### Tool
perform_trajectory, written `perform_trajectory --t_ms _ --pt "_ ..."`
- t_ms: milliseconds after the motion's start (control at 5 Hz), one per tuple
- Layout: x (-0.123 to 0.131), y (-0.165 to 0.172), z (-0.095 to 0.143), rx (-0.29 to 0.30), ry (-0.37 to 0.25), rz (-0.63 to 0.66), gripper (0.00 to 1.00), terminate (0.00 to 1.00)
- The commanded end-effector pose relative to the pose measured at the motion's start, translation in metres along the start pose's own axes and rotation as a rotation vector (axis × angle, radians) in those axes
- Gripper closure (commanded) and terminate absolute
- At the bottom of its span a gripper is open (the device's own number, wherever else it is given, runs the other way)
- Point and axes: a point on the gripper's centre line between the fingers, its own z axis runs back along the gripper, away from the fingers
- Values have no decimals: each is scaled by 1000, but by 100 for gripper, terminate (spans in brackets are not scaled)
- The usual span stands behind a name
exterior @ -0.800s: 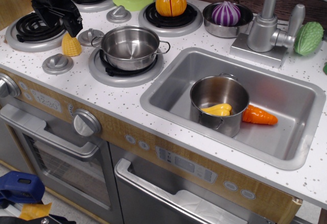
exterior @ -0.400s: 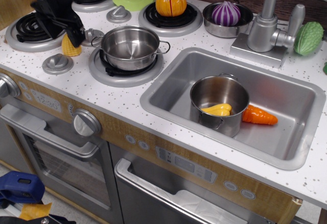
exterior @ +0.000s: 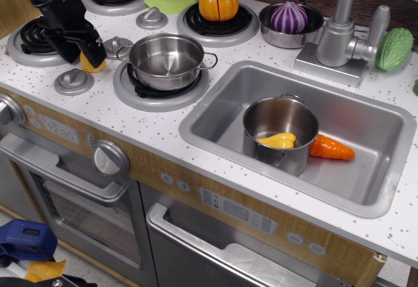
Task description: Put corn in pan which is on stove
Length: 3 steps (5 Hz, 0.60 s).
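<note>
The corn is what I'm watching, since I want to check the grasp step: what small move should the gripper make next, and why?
Probably close the fingers on the corn. The gripper is down on the stove right over it, hiding most of the cob, which sits on the counter left of the pan. The pan is empty. Whether the fingers already pinch it cannot be told.

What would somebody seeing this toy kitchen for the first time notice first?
Probably the black claw at the far left of the stove, lowered onto the yellow corn and hiding most of it. Just to the right, the shiny pan sits empty on a front burner. Bright colours also pull the eye: the orange pumpkin on a back burner and the carrot in the sink.
</note>
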Motion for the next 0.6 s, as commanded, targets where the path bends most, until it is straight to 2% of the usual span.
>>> perform_trajectory --t_ms 0,200,400 --pt "8 0 23 101 -47 -38 100 0" --pt "8 -10 30 160 -56 -64 100 0" --pt "13 -25 56 224 -43 -81 100 0"
